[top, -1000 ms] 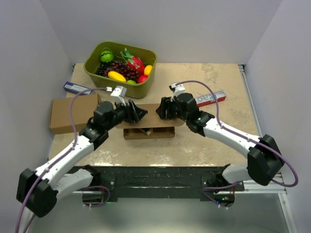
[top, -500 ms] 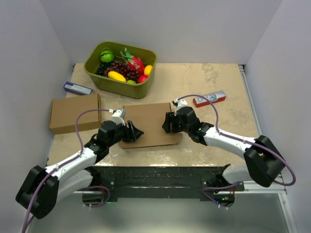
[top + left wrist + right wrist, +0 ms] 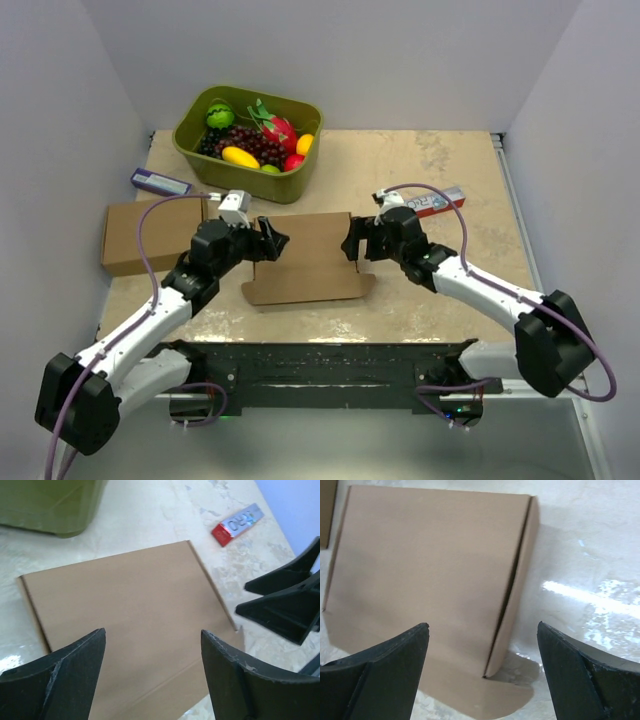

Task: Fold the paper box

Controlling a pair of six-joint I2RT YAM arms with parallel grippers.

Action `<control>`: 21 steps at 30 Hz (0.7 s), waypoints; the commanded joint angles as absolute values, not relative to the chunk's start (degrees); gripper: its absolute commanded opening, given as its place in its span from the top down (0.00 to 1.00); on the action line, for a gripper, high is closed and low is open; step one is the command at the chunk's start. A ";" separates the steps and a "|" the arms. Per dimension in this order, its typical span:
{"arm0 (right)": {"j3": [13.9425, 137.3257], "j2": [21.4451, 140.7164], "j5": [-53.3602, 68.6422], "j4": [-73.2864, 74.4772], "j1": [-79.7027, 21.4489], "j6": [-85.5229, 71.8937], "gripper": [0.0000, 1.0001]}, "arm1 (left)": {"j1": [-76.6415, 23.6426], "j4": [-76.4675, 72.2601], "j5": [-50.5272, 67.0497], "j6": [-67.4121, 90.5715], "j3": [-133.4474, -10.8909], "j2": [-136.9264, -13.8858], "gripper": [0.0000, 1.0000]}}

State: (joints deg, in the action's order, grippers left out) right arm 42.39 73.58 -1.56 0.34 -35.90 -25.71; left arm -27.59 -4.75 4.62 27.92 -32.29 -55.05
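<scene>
The paper box (image 3: 305,258) lies in the middle of the table with its lid down flat. A front flap sticks out onto the table along its near edge. My left gripper (image 3: 268,243) is open and empty over the box's left edge. My right gripper (image 3: 352,243) is open and empty over its right edge. In the left wrist view the box (image 3: 125,610) lies below my open left gripper (image 3: 152,631), with the right gripper's fingers (image 3: 285,600) beyond it. In the right wrist view my right gripper (image 3: 482,625) is above the box's right side wall (image 3: 512,585) and the rounded flap (image 3: 485,692).
A green tub of fruit (image 3: 248,140) stands at the back left. Another brown cardboard box (image 3: 152,233) lies at the left, with a small blue packet (image 3: 160,182) behind it. A red and silver packet (image 3: 437,203) lies to the right of the right gripper.
A second ago the lid was half closed, slanting over the box between the grippers. It has come down flat on the box. Both grippers have let go and drawn back to the box's side edges.
</scene>
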 commanded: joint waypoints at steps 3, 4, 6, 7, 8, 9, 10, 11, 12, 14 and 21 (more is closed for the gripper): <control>45.44 78.57 4.04 -3.60 -31.56 -25.40 0.18 | -21.10 -2.64 9.13 27.60 -31.73 -53.70 0.17; 45.70 79.27 4.39 -3.95 -31.03 -25.66 0.20 | -20.48 -1.85 9.58 27.60 -31.55 -53.18 0.17; 46.14 80.94 4.13 -4.65 -29.97 -25.66 0.25 | -19.34 -0.88 10.10 27.16 -31.81 -52.65 0.16; 46.23 81.47 4.13 -4.92 -29.27 -25.58 0.26 | -19.25 -0.10 9.93 26.38 -31.82 -52.12 0.16; 46.40 82.26 4.22 -5.10 -29.01 -25.40 0.27 | -19.07 -0.09 9.76 26.02 -31.99 -51.86 0.16; 46.75 82.53 4.22 -5.01 -28.74 -25.31 0.30 | -19.07 1.91 9.15 25.32 -32.08 -51.68 0.15; 47.02 82.88 4.22 -4.75 -28.48 -25.05 0.32 | -19.07 2.89 8.79 25.05 -32.08 -51.42 0.15; 47.28 82.97 3.87 -4.22 -28.39 -24.79 0.34 | -19.07 3.16 8.62 24.87 -32.34 -51.33 0.15; 47.37 83.06 3.61 -4.22 -28.39 -24.61 0.36 | -19.07 3.60 8.35 24.61 -32.52 -51.24 0.15; 47.46 83.14 2.99 -3.69 -28.30 -24.26 0.39 | -19.07 4.04 8.35 24.43 -32.87 -51.24 0.15; 49.04 85.51 0.71 -2.46 -28.21 -21.98 0.43 | -19.07 4.13 8.09 24.00 -33.13 -51.85 0.14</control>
State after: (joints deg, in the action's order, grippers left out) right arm 45.89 84.14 2.52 -2.13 -28.42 -24.36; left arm -19.51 4.45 7.90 25.69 -31.97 -52.01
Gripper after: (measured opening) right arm 0.584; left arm 0.854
